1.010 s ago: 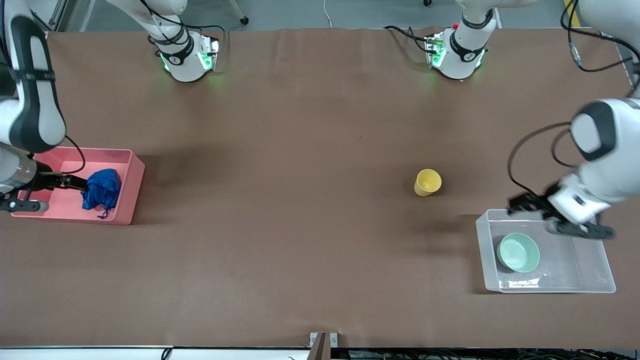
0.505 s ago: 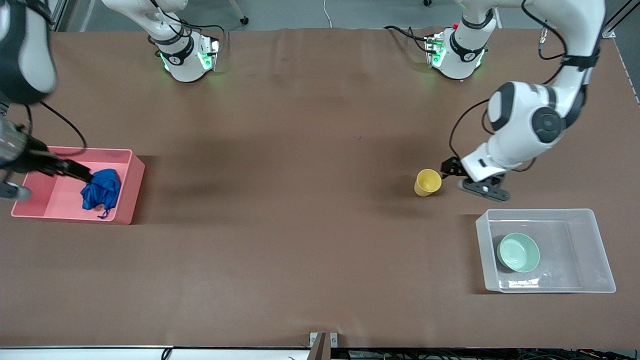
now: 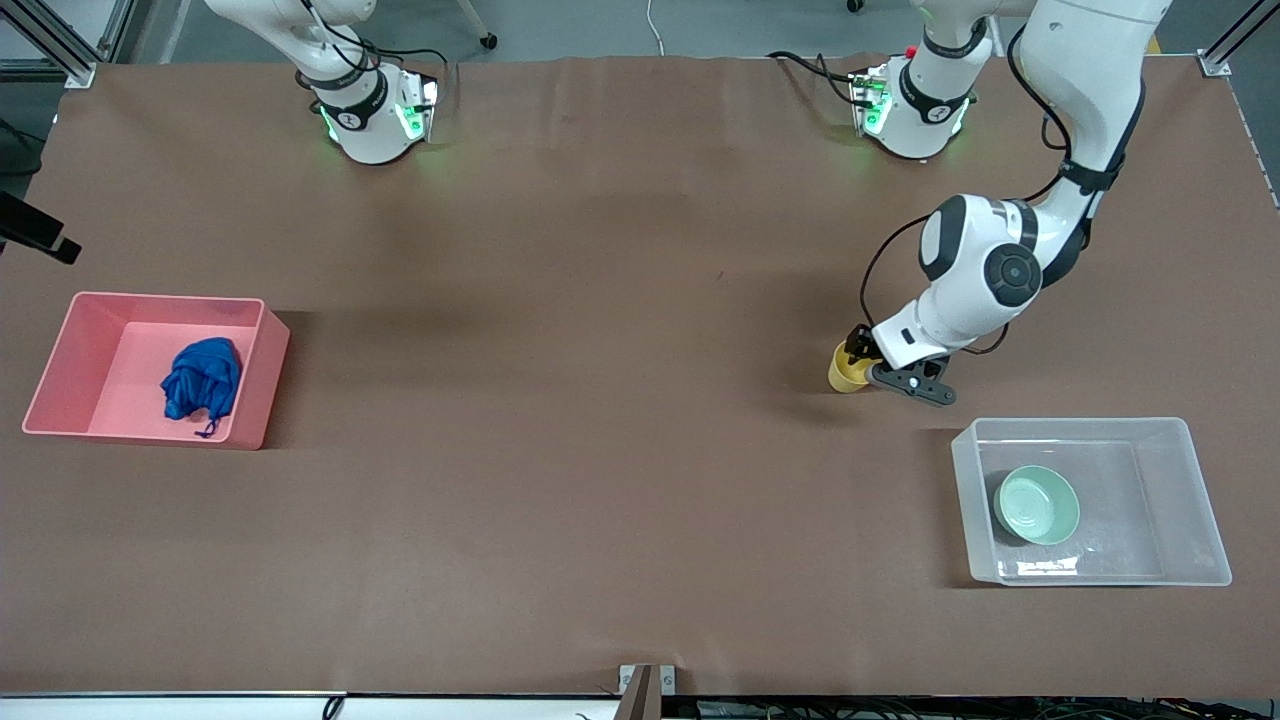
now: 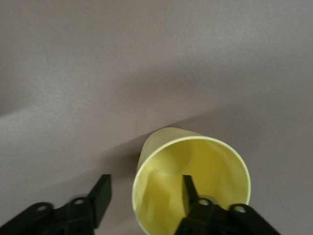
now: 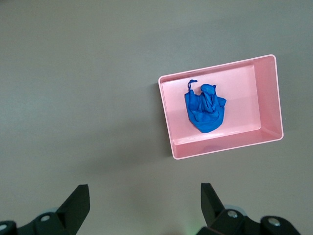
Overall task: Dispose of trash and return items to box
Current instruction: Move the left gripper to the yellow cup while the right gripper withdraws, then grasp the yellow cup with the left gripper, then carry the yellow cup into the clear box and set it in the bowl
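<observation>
The yellow cup [image 3: 843, 373] stands on the table, farther from the front camera than the clear box [image 3: 1180, 440]. My left gripper [image 3: 880, 368] is open at the cup. In the left wrist view one finger [image 4: 190, 190] is inside the cup [image 4: 195, 161] and the other [image 4: 100, 193] is outside its wall. The mint-green bowl [image 3: 1038, 505] lies in the box. The blue wad of trash [image 3: 200, 378] lies in the pink bin [image 3: 60, 345]. My right gripper [image 5: 144, 200] is open and empty, high above the table beside the bin [image 5: 266, 98], with the wad [image 5: 205, 110] in sight.
A black part of the right hand [image 3: 35, 232] shows at the edge of the front view, above the pink bin. Both arm bases [image 3: 375, 115] stand along the table's back edge. Brown tabletop lies between bin and cup.
My left gripper moved from over the clear box to the yellow cup and came down astride its wall. My right gripper pulled out of the pink bin and rose, leaving the wad there.
</observation>
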Robot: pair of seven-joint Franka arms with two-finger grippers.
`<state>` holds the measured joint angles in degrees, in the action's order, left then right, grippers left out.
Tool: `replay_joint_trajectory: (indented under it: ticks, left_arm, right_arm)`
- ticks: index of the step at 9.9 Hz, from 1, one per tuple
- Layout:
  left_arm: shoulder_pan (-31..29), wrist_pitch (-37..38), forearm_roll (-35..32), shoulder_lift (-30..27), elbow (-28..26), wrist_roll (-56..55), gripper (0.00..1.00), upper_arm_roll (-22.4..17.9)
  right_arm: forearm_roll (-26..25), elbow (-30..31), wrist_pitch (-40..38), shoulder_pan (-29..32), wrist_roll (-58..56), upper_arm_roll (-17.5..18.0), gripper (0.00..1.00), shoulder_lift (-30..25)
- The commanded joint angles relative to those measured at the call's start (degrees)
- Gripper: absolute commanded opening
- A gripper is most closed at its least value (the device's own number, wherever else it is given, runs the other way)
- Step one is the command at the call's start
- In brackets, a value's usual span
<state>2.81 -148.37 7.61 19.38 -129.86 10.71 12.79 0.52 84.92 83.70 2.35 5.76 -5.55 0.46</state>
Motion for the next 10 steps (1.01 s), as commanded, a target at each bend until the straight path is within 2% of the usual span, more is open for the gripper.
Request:
replay_joint_trajectory:
  ticks: [1,3,5,6,8,10]
  left_arm:
    - [-0.08,-1.05,-1.19,0.49,-0.66,-1.3,0.0,0.4]
    - [-0.17,-0.44,-1.19,-0.48,-0.57,-0.6,0.0,0.4]
    - [-0.87,5.94,-1.1,-3.89,2.48,1.5,0.0,-0.39]
    - [-1.14,12.51,-1.1,-3.74,8.42,2.12,0.0,-2.22]
    - [-1.14,24.48,-1.02,-0.94,23.0,2.65,0.0,-8.79]
    - [-1.23,26.11,-0.58,4.84,33.92,2.65,0.01,-15.13]
  right_arm:
    - [0.8,-0.81,-0.56,0.37,-0.4,0.71,1.0,0.69]
    - [0.62,-0.9,-0.65,0.37,-1.97,0.8,1.0,0.69]
    - [0.19,-0.99,-1.34,0.28,-2.51,0.8,1.0,0.6]
    - [0.18,-1.08,-1.35,0.28,-2.6,0.8,1.0,0.6]
    - [0.01,-1.25,-1.35,-0.24,-2.68,0.8,1.0,0.69]
    - [0.09,-1.25,-1.61,-0.24,-2.77,0.8,1.0,0.69]
